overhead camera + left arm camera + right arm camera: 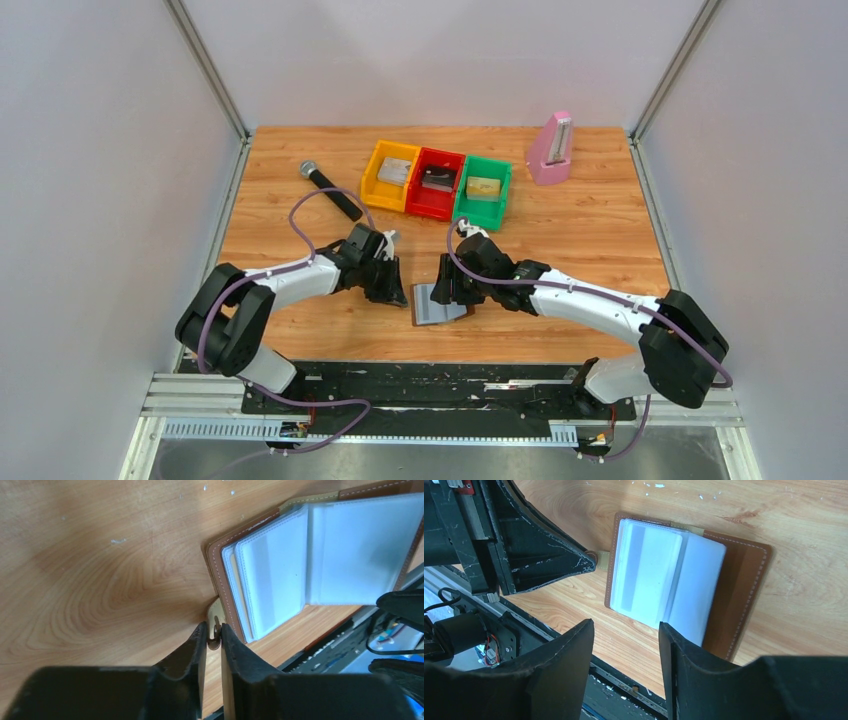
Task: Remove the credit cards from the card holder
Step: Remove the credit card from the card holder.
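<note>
left gripper is pinching the clasp tab of the card holder, which lies open on the table near the front edge, right gripper half open next to it

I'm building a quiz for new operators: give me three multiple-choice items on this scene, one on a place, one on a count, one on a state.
1. Where does the card holder lie?
A. inside the green bin
B. on the table between the left tool and the right tool
C. behind the bins

2. How many coloured bins stand side by side?
A. two
B. three
C. four

3. What state is the left tool in?
A. wide open
B. shut on the card holder's clasp tab
C. shut on a loose card

Answers:
1 B, the top view shows it open between both arms' tips.
2 B, yellow, red and green.
3 B, the left wrist view shows it pinching the tan tab.
</note>
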`<action>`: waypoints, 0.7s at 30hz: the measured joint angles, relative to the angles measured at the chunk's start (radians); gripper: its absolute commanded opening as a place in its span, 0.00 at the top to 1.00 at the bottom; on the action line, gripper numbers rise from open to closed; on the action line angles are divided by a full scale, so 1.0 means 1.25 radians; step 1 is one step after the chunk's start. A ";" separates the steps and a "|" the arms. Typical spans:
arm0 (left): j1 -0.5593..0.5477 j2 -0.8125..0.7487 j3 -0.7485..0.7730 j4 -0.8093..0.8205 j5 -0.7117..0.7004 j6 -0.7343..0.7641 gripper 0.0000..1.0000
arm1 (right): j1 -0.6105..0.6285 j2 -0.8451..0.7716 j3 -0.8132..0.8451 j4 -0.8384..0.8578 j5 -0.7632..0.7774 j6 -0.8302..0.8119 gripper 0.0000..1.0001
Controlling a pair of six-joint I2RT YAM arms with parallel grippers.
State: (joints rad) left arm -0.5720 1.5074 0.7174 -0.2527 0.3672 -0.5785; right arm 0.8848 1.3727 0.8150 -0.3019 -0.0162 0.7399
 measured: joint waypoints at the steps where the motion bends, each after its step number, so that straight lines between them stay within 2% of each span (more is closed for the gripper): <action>1: 0.000 -0.001 -0.004 0.009 0.004 -0.003 0.89 | 0.000 0.000 0.000 0.000 0.000 0.000 0.47; 2: 0.000 -0.001 -0.010 0.017 0.010 -0.009 0.95 | 0.000 0.000 0.000 0.000 0.000 0.000 0.46; 4: -0.001 -0.002 -0.023 0.037 0.027 -0.018 1.00 | 0.000 0.001 0.000 0.000 0.000 0.000 0.44; 15: -0.002 -0.089 -0.043 0.063 0.077 -0.054 1.00 | 0.000 0.059 0.000 0.007 -0.001 0.000 0.35; 21: -0.002 -0.125 -0.043 0.064 0.083 -0.059 1.00 | 0.006 0.105 0.000 0.012 -0.003 -0.004 0.34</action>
State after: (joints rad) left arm -0.5743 1.3514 0.6640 -0.1726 0.4706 -0.6518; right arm 0.8925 1.5043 0.8150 -0.2867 -0.0200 0.7349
